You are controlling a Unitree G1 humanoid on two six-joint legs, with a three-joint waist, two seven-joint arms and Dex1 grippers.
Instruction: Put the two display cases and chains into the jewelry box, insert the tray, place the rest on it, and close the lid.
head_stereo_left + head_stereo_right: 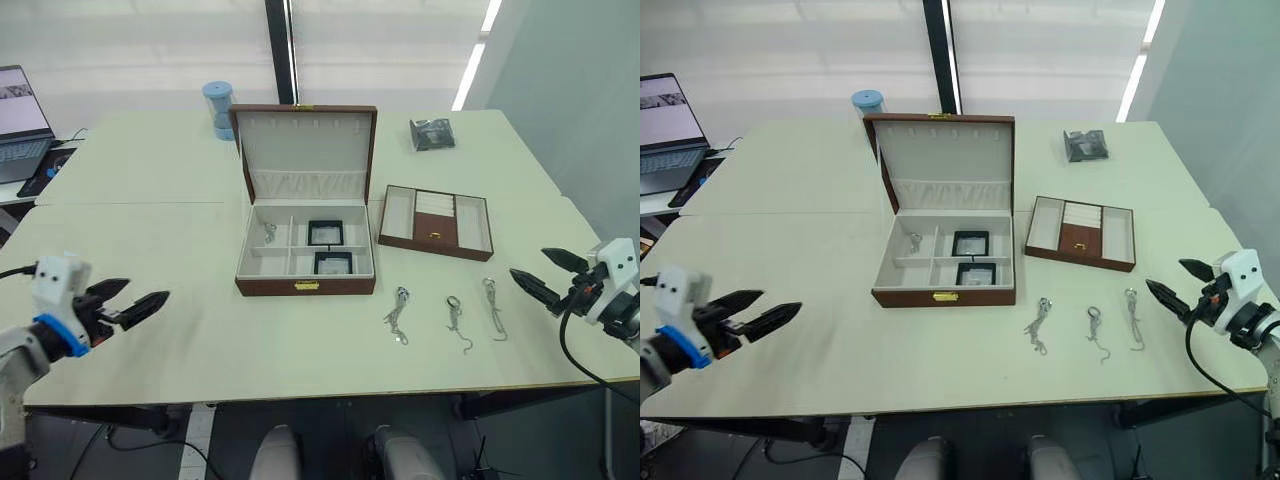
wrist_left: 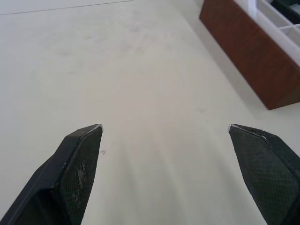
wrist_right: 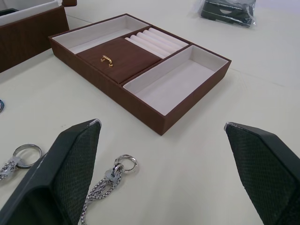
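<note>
The jewelry box (image 1: 305, 286) stands open mid-table, its lid (image 1: 305, 140) upright. Both display cases (image 1: 325, 232) (image 1: 333, 262) lie in its right compartments, and one chain (image 1: 270, 233) lies in a left compartment. Three more chains (image 1: 397, 315) (image 1: 457, 322) (image 1: 494, 307) lie on the table in front of the tray (image 1: 472, 222), which sits to the box's right. My left gripper (image 1: 148, 290) hovers open, well left of the box. My right gripper (image 1: 528, 262) is open too, just right of the chains, facing the tray (image 3: 140, 105) and the nearest chain (image 3: 105, 185).
A dark crinkly packet (image 1: 432, 133) lies at the back right. A blue cylinder (image 1: 218, 108) stands behind the box's left corner. A laptop (image 1: 22, 125) sits at the far left. The table's front edge runs just below the chains.
</note>
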